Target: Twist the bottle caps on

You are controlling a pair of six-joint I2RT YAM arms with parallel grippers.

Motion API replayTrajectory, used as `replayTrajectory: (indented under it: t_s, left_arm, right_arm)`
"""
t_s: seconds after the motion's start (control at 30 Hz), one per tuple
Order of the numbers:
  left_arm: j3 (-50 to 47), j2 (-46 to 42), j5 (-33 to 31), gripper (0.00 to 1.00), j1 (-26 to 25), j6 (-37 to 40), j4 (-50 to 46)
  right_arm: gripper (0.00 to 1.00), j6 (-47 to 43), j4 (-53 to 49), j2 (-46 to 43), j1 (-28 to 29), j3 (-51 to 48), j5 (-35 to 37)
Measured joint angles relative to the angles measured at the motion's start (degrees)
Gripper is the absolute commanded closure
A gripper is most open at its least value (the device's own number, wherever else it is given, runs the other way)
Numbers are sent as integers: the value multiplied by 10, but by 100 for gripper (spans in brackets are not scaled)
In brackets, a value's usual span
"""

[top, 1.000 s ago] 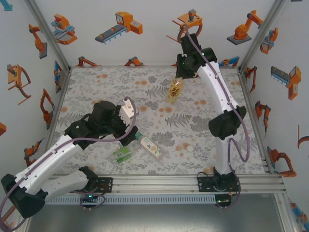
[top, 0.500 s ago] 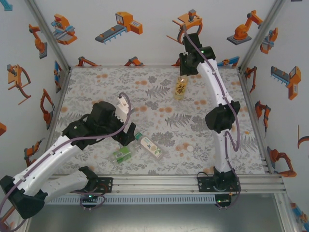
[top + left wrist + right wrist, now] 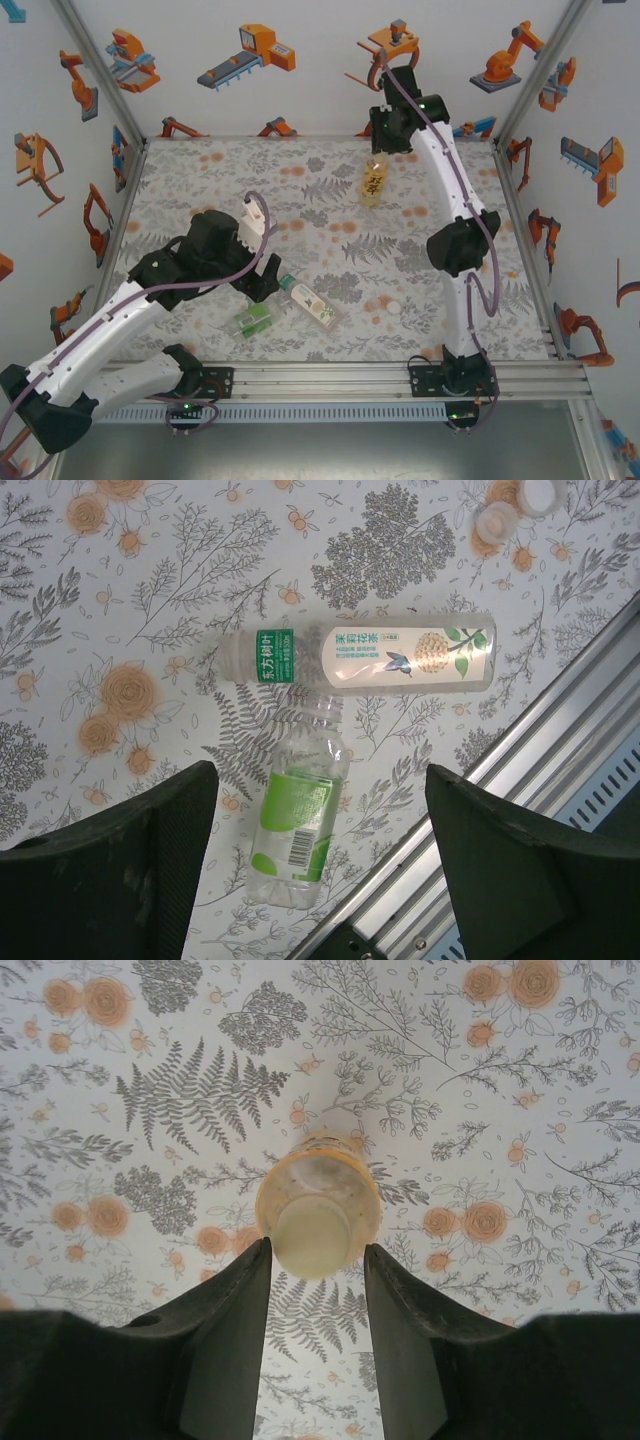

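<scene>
Bench (image 3: 200, 190) has a pale floral cover with grey ferns and orange roses. White walls (image 3: 320, 100) stand on three sides w/ orange robot-arm stickers (image 3: 250, 55). An alu rail (image 3: 330, 375) runs along the near edge by my bases.

The amber bottle (image 3: 373, 180) stands upright at the far side, right of centre. My right end effector (image 3: 318, 1250) hangs over it, one finger on either side of the bottle's pale round top. The fingers are close in, but I can't tell if they press on it or just flank it.

My left end effector (image 3: 320, 780) hovers near the front-left w/ its fingers wide apart and nothing between them. Under it two bottles lie on their sides. The white-labelled bottle (image 3: 370, 655) lies crosswise. The green-labelled bottle (image 3: 300, 825) is clear-bodied, and its neck points at the white-labelled one, just beside or touching it, base toward the rail.

A pale cap (image 3: 497, 522) and a white cap (image 3: 538, 492) lie loose on the cover next to each other, apart from all bottles, beyond the white-labelled one's base end.
</scene>
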Motion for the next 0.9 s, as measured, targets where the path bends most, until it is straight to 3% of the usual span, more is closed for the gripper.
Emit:
replayTrajectory:
  t_s: [0.2, 0.37, 0.6, 0.9]
  left_arm:
    - [0, 14, -2, 23, 1, -3, 0]
    - [0, 30, -8, 23, 11, -14, 2]
    - [-2, 49, -3, 21, 69, -52, 20]
    - [-31, 31, 20, 21, 183, -103, 58]
  right_arm:
    - [57, 0, -5, -60, 2, -5, -18]
    - [57, 2, -7, -153, 29, -91, -22]
    - [57, 32, 5, -277, 150, -306, -21]
    - [52, 97, 44, -315, 303, -470, -19]
